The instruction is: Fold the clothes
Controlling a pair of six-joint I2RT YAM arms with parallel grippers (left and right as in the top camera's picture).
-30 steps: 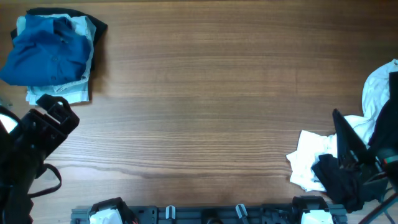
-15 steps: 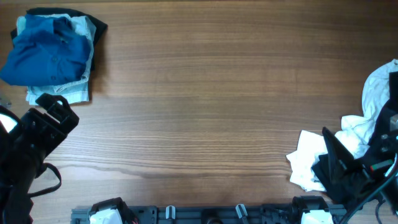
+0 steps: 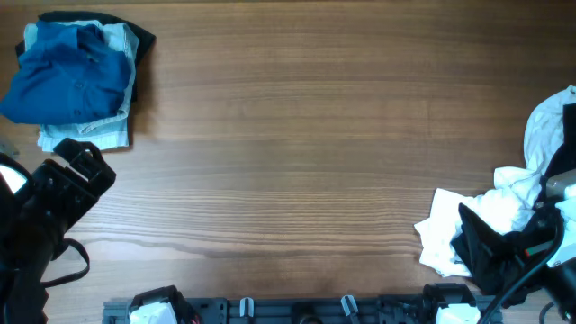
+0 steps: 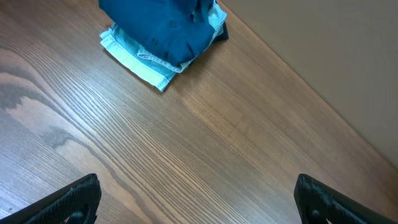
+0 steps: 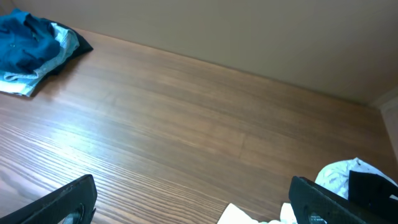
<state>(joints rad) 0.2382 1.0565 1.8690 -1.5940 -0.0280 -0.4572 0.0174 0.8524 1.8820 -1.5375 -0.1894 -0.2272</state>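
Overhead: shows a neat stack of clothes (image 3: 76, 81) in the far left corner of the table (image 3: 297, 153), dark blue shirt over pale denim, plus a rumpled white and black heap (image 3: 445, 234) at the right edge. Places the left gripper (image 3: 81, 162) beside the stack and the right gripper (image 3: 486, 247) over the heap.

Left wrist: shows jaws spread wide, holding nothing.

Right wrist: likewise fully parted and empty. Could well pinch tangled white and black pieces together and drag both.
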